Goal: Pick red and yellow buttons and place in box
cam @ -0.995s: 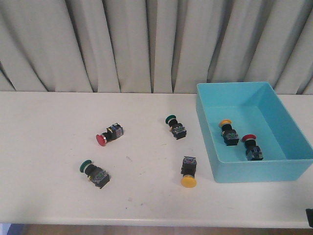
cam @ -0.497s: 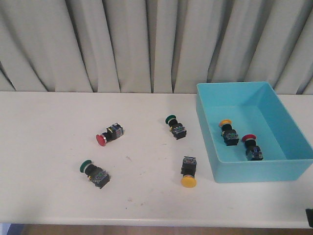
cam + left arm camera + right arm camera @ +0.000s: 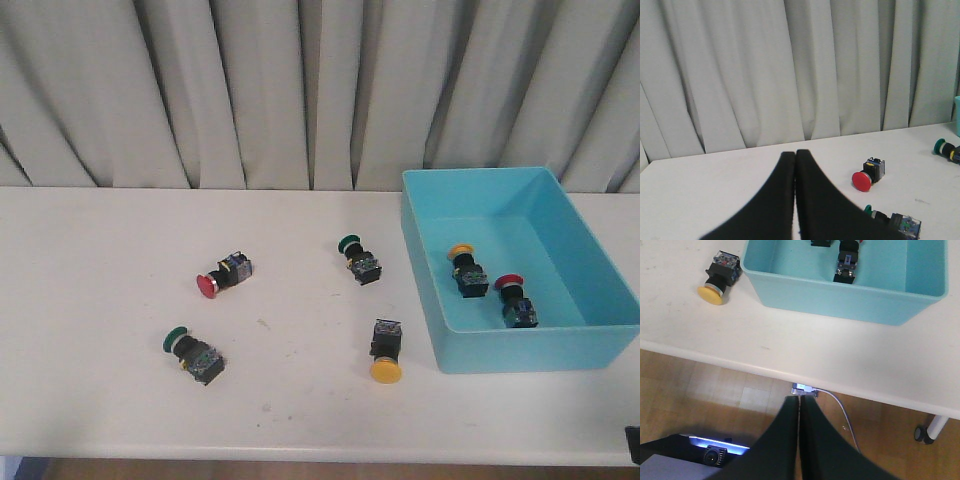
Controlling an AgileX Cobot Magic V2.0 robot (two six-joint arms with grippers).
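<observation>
Both arms are pulled back and idle. The left pincer [image 3: 795,165] is clenched on nothing, its two black fingers pressed flat together, hanging above the near part of the desk [image 3: 100,300]. The right pincer [image 3: 800,412] is likewise pinched closed and empty, and it sits off the desk's front edge, over the wooden floor [image 3: 700,385].

Farther back from the left pincer lies a red button [image 3: 867,174] on its side, cap toward the front, with a green-capped button [image 3: 890,218] just beside the finger. Out by the right pincer, a yellow button [image 3: 717,280] lies on the desk near the wall of the turquoise box [image 3: 840,292], apart from it.

From the front, the box [image 3: 520,350] already holds two: a yellow-capped one [image 3: 465,268] and a red-capped one [image 3: 513,300], close together on its floor. I'd say the job is about half done: the loose red button [image 3: 222,276] and yellow button [image 3: 386,350] are left to carry over, while the green ones [image 3: 192,352] [image 3: 358,258] should stay put.
</observation>
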